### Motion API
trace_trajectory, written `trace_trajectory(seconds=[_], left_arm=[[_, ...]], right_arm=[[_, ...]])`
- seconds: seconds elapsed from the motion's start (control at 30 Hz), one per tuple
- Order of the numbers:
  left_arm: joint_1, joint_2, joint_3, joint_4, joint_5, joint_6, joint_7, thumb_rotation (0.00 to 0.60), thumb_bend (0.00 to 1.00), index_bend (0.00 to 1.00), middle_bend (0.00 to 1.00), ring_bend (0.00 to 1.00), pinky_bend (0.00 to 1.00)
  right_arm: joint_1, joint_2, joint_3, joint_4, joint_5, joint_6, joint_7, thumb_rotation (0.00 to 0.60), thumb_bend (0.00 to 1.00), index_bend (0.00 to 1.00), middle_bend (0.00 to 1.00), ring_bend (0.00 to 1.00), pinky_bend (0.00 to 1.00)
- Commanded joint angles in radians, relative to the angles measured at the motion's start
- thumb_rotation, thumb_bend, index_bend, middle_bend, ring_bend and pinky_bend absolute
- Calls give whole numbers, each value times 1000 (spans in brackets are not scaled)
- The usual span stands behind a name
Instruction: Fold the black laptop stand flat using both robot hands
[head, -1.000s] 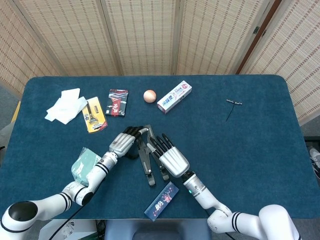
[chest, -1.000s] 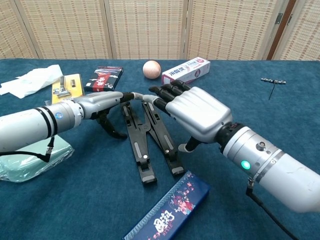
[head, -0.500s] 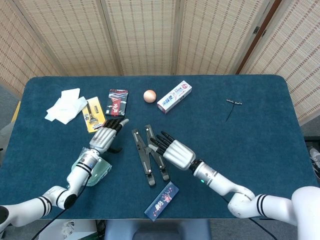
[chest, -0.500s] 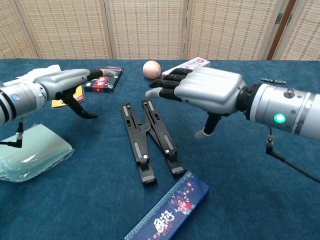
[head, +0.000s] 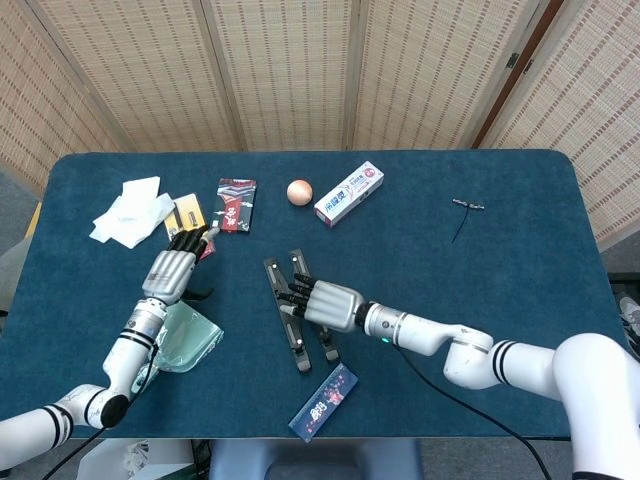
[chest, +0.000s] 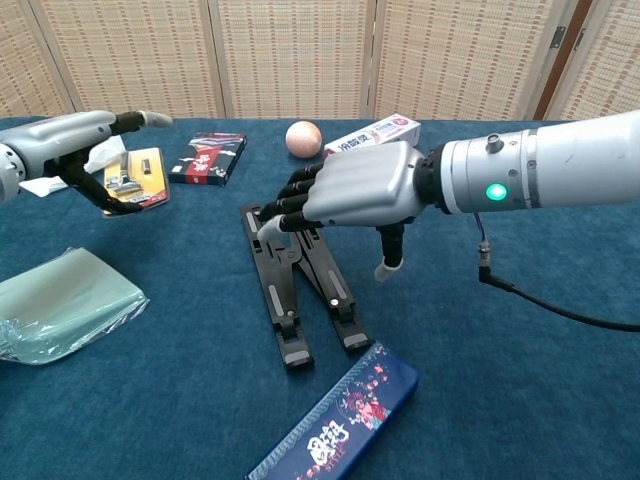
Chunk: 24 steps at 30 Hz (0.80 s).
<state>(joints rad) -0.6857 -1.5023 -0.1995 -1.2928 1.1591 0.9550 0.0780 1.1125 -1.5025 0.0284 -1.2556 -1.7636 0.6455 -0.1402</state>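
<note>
The black laptop stand (head: 299, 350) lies on the blue table as two bars joined in a narrow V, low against the cloth in the chest view (chest: 283, 310). My right hand (head: 325, 303) hovers over its middle, palm down. In the chest view the right hand (chest: 350, 190) holds its open fingers above the stand's far end with the thumb hanging apart, gripping nothing. My left hand (head: 178, 265) is well to the left of the stand, above the table, and in the chest view the left hand (chest: 90, 135) has its fingers stretched out and holds nothing.
A blue patterned box (head: 323, 402) lies just in front of the stand. A green pouch (head: 180, 335) sits under my left forearm. Further back are a yellow packet (head: 185, 225), a black-red packet (head: 235, 204), a peach ball (head: 299, 191), a toothpaste box (head: 349, 194) and white tissue (head: 130, 212).
My left hand left the stand and drew back to the left and upward. My right hand turned and kept its fingers above the stand's far end.
</note>
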Motion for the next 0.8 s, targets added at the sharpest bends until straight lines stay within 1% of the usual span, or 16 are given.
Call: trace_trajectory(seconds=[0.03, 0.2, 0.4, 0.6, 0.8], left_arm=[[3, 3, 0, 1, -2, 2, -2, 600, 211, 0, 0, 0, 0], [12, 7, -1, 4, 0, 10, -15, 600, 210, 0, 0, 0, 0], [22, 18, -2, 4, 4, 16, -34, 600, 211, 0, 0, 0, 0], [28, 27, -1, 1, 9, 15, -47, 600, 210, 0, 0, 0, 0], [30, 27, -1, 7, 9, 13, -53, 600, 210, 0, 0, 0, 0]], right_arm=[[32, -25, -30, 45, -34, -3, 52, 600, 0, 0, 0, 0, 0], [71, -76, -67, 130, -83, 25, 103, 600, 0, 0, 0, 0, 0], [100, -129, -96, 206, -113, 62, 151, 600, 0, 0, 0, 0, 0], [124, -157, -125, 250, -123, 68, 190, 600, 0, 0, 0, 0, 0], [147, -165, -139, 268, -118, 62, 221, 600, 0, 0, 0, 0, 0]])
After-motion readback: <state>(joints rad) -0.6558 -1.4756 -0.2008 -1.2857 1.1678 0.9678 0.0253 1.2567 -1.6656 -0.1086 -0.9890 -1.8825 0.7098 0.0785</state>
